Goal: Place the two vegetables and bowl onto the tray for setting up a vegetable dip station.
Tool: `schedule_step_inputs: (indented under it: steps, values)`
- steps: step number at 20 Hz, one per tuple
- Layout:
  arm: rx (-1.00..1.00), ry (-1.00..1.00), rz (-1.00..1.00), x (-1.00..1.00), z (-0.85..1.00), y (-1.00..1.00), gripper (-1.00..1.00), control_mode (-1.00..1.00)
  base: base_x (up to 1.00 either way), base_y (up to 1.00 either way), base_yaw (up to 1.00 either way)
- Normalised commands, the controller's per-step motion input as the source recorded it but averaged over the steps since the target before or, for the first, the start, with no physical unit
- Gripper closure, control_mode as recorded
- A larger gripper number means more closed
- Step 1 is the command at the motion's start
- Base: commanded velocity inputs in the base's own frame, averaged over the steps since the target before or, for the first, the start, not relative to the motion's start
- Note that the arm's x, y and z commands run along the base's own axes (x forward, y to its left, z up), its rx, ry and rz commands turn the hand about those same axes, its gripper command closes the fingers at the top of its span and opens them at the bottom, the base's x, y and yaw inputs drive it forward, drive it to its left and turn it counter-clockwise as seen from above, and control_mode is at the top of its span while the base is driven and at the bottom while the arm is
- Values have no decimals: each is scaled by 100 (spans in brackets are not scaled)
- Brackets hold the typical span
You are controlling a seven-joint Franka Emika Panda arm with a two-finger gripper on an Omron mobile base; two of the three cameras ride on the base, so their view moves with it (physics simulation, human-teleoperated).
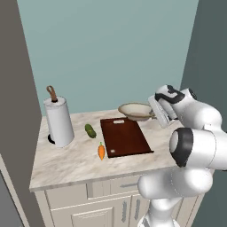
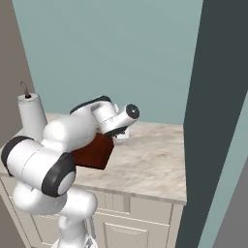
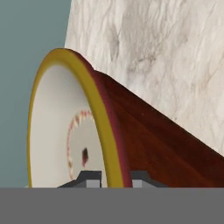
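Right at your fingertips, the gripper [image 3: 111,178] is clamped on the rim of the bowl [image 1: 135,111], one finger inside, one outside, holding it over the far end of the tray [image 1: 125,137]. You've got marble counter [image 1: 66,162] under the tray. Left of it lie the cucumber [image 1: 90,131], farther, and the carrot [image 1: 101,151], nearer. Paper towel roll [image 1: 59,122] stands far left.
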Motion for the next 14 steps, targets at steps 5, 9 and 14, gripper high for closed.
schedule_step_inputs:
  steps: [5, 9, 14]
  values:
    - [0, 0, 4, 0, -5, 34, 100, -100, 0, 0, 0]
    - [0, 1, 1, 0, -17, 32, 100, -100, 0, 0, 0]
    - [0, 1, 0, 0, -20, 21, 100, -100, 0, 0, 0]
